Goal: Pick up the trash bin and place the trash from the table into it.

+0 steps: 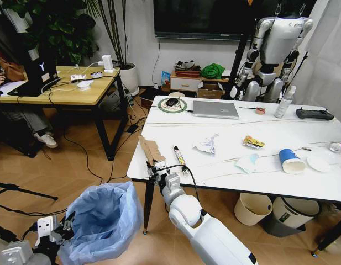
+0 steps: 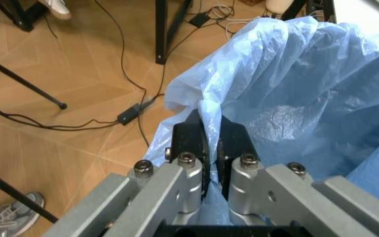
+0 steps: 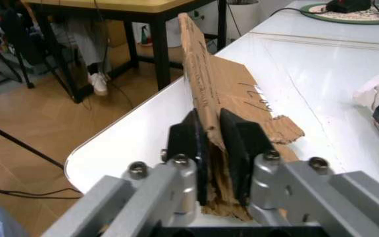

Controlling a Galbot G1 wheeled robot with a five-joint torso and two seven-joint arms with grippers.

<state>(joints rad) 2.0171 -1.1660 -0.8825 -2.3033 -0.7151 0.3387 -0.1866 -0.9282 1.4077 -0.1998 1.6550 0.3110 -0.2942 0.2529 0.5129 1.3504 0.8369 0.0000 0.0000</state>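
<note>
The cardboard (image 1: 150, 150) sits between the right gripper's (image 1: 158, 166) fingers at the table (image 1: 225, 165) corner; the bin (image 1: 104, 221) hangs lower left.

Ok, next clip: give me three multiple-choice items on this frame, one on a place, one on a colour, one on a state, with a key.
1. Where is the torn brown cardboard?
A. At the white table's near corner, in the right gripper
B. Inside the trash bin
C. On the wooden desk

2. What colour is the bag lining the trash bin?
A. Black
B. Light blue
C. Yellow

3. What is the left gripper doing?
A. Hanging open over the floor
B. Shut on the paper cup
C. Shut on the bin's bag

Key: 1 A, the right wrist view shows the fingers pinching the cardboard's edge over the tabletop; 2 B, crinkly blue plastic puffs over the rim; 3 C, the left wrist view shows the plastic clamped between its fingers.
</note>
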